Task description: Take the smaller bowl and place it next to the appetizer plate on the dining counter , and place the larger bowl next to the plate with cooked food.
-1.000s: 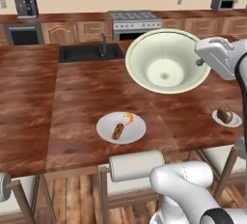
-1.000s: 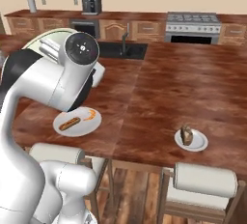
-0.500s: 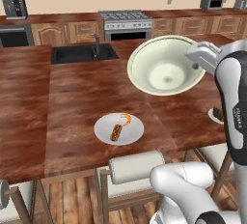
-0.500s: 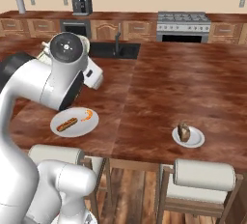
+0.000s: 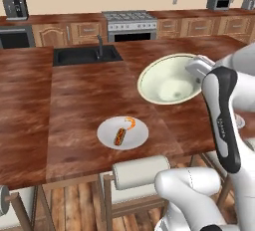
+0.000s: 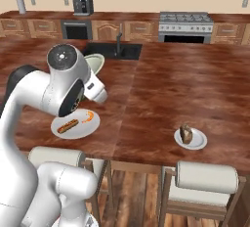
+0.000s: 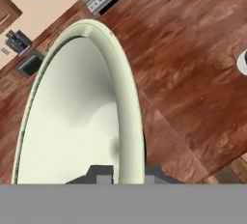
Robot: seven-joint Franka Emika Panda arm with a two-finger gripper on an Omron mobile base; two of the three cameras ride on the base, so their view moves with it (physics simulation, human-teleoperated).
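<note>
The arm covers the right rim of the larger bowl [image 5: 169, 81] in the left base view (and most of it in the right base view), while the appetizer plate [image 7: 242, 63] is cut by the hand view's edge.

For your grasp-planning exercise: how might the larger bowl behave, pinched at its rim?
The larger bowl looks rigid, so probably won't flex. The hand pinches one rim edge of a wide bowl, so it may swing or tilt. Its glossy surface could be slippery.

The larger bowl [image 5: 169, 79] has descended toward the dining counter [image 5: 84, 100].
</note>
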